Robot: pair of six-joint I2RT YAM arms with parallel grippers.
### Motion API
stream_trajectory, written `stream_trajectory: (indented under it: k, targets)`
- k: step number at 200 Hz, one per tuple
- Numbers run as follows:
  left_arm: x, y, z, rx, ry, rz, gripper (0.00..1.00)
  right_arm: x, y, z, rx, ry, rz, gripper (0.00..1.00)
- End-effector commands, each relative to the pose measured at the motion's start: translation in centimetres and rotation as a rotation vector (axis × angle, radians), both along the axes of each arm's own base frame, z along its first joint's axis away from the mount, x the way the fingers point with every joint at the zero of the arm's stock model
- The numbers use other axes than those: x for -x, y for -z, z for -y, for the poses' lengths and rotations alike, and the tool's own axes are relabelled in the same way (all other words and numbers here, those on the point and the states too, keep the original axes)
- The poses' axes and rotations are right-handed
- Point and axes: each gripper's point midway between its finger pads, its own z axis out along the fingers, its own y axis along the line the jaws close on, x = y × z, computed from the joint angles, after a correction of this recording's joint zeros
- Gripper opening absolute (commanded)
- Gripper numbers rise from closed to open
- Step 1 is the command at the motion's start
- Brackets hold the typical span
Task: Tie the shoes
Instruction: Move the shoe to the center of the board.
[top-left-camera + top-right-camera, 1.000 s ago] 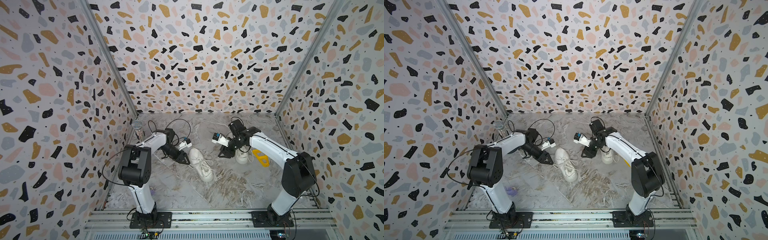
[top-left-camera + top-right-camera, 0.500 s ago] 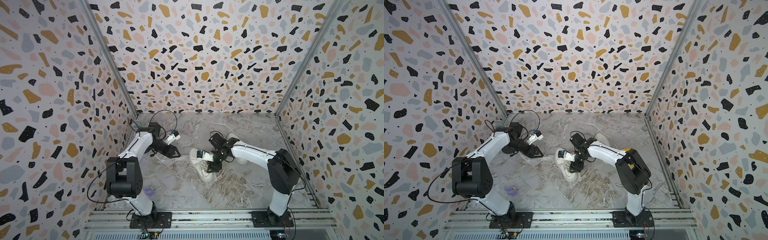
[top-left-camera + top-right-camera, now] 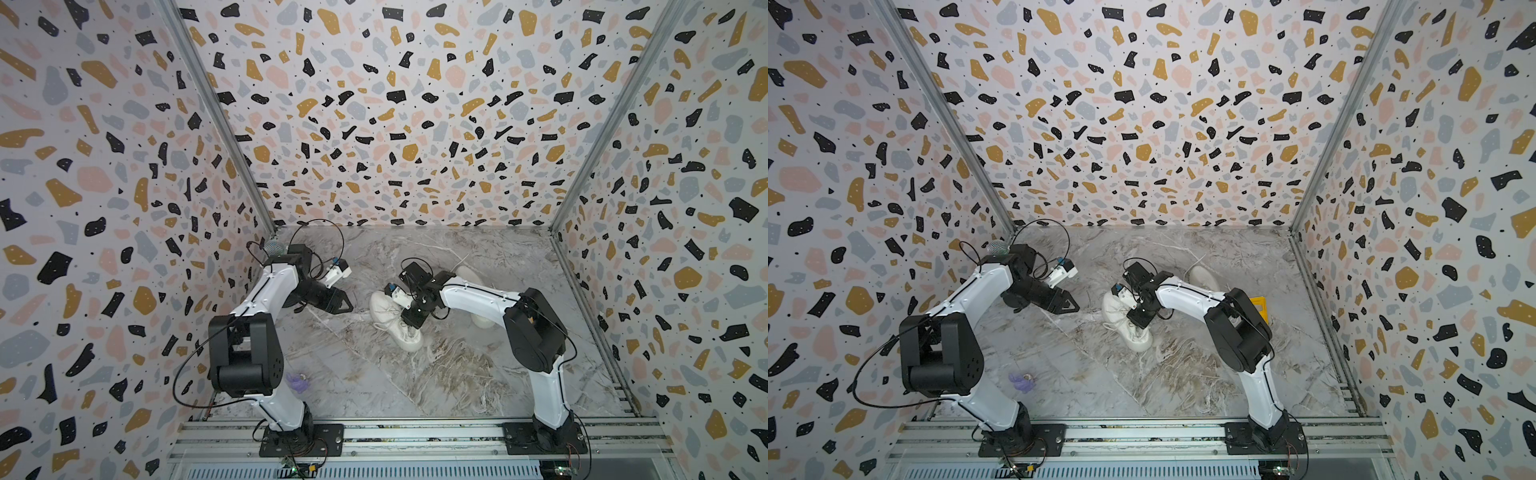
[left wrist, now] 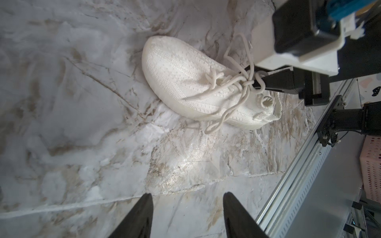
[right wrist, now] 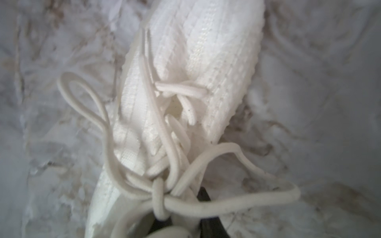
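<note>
One of the shoes, cream knit with white laces, lies mid-floor on its sole. My right gripper is down on its tongue, the dark fingers narrowed around the lace knot. A lace loop hangs off each side of that knot. The other shoe lies farther back, mostly hidden under the right arm. My left gripper hovers open and empty over bare floor, left of the middle shoe.
A small purple scrap lies near the left arm's base. A yellow thing shows behind the right arm's elbow. A grey mesh ball sits in the back left corner. Patterned walls enclose three sides and a metal rail the front.
My right arm swung left from the far shoe onto the middle shoe and its jaws narrowed on the laces. My left arm drew back away from that shoe.
</note>
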Motion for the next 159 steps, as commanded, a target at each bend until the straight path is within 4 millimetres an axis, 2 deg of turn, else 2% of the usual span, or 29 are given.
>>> stream_trajectory:
  k: [1, 37, 53, 76, 101, 116, 131, 147, 159]
  targets:
    - [-0.4, -1.1, -0.9, 0.000, -0.040, 0.035, 0.58, -6.8, -1.3, -0.2, -0.048, 0.211, 0.127, 0.19]
    - [-0.2, -1.6, -1.1, -0.001, -0.045, 0.053, 0.59, -11.1, -2.1, -0.5, -0.088, 0.341, 0.112, 0.19]
    - [-0.2, -1.8, -1.0, 0.007, -0.043, 0.054, 0.60, -12.3, -2.5, -0.8, -0.102, 0.349, 0.102, 0.25]
    - [-0.2, -2.3, -0.7, 0.030, -0.041, 0.063, 0.63, -11.9, -4.3, -1.8, -0.160, 0.300, 0.064, 0.40]
    - [-0.3, -3.4, 0.2, 0.092, -0.030, 0.080, 0.68, -10.2, -8.4, -1.7, -0.206, 0.200, 0.085, 0.50]
    - [-0.6, -4.4, 0.8, 0.136, -0.022, 0.101, 0.69, -8.6, -10.7, -0.5, -0.220, 0.126, 0.101, 0.57]
    - [-0.8, -5.7, 1.5, 0.186, -0.011, 0.125, 0.70, -7.1, -12.0, 1.7, -0.201, 0.076, 0.133, 0.63]
    - [-0.9, -6.8, 2.3, 0.209, 0.013, 0.153, 0.71, -6.1, -12.3, 5.0, -0.156, 0.054, 0.158, 0.67]
    - [-1.0, -7.2, 3.0, 0.192, 0.043, 0.180, 0.75, -5.3, -11.6, 8.1, -0.104, 0.050, 0.160, 0.69]
